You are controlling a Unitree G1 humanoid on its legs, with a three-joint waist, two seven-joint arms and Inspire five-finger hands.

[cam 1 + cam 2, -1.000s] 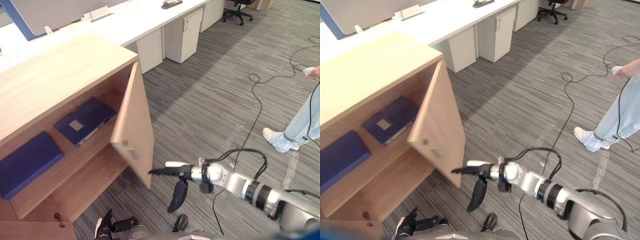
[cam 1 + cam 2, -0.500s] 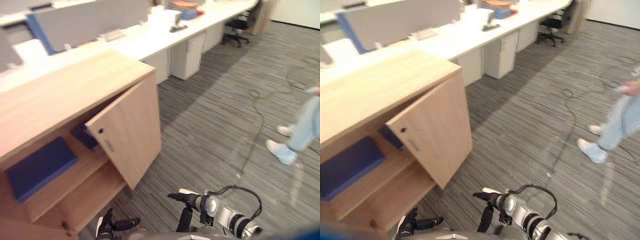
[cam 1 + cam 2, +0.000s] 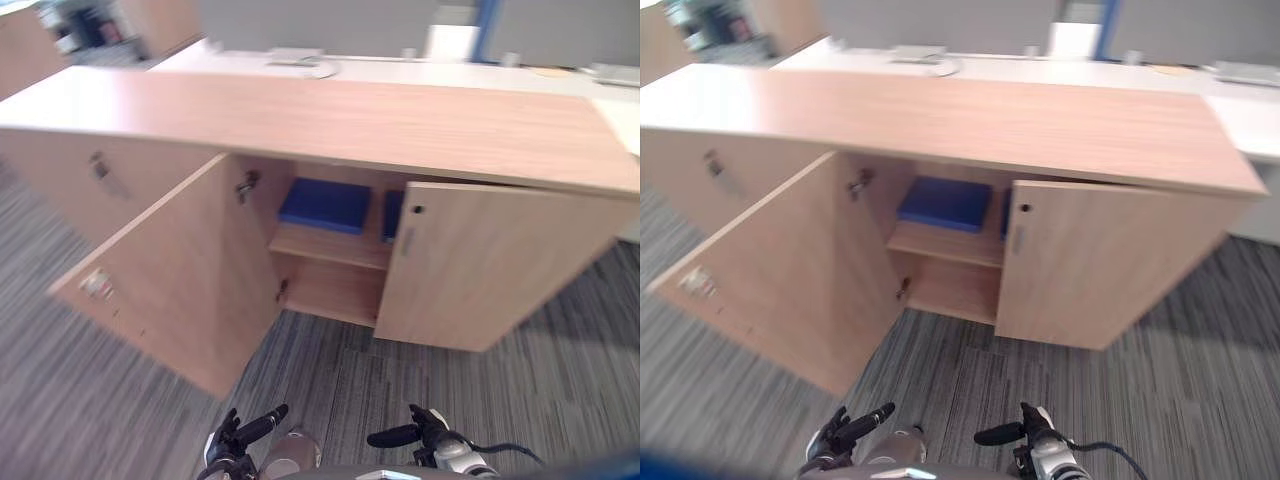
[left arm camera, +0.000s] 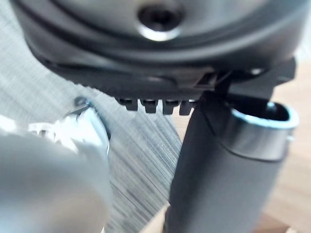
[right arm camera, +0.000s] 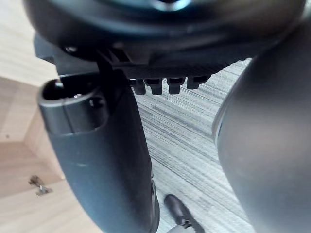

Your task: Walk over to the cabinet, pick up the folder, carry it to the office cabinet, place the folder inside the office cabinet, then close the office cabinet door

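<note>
While both of the robot's hands hang low in front of the office cabinet [image 3: 330,120], neither one holds anything: the left hand [image 3: 245,436] and the right hand [image 3: 400,436] sit side by side over the grey striped carpet [image 3: 560,400], apart from each other and well short of the cabinet's doors. What shows of each hand's fingers is stretched out straight, and in the wrist views each thumb [image 4: 223,170] stands out straight from its hand, with carpet and pale wood past it. The cabinet is a long, low unit of light wood, and both of its doors stand open. Its left door [image 3: 180,270] is swung wide out over the carpet, while its right door [image 3: 480,265] is only partly open and covers the right part of the opening. Inside the cabinet, a blue folder [image 3: 324,204] lies flat on the upper shelf [image 3: 330,245], in plain sight between the two doors. Just beside it on the same shelf lies a second blue folder [image 3: 391,215], mostly hidden behind the edge of the right door. Which of the two, if either, is the carried one cannot be told. A metal hinge [image 3: 246,185] shows at the inner edge of the left door. Behind the cabinet runs a white desk [image 3: 420,72].
</note>
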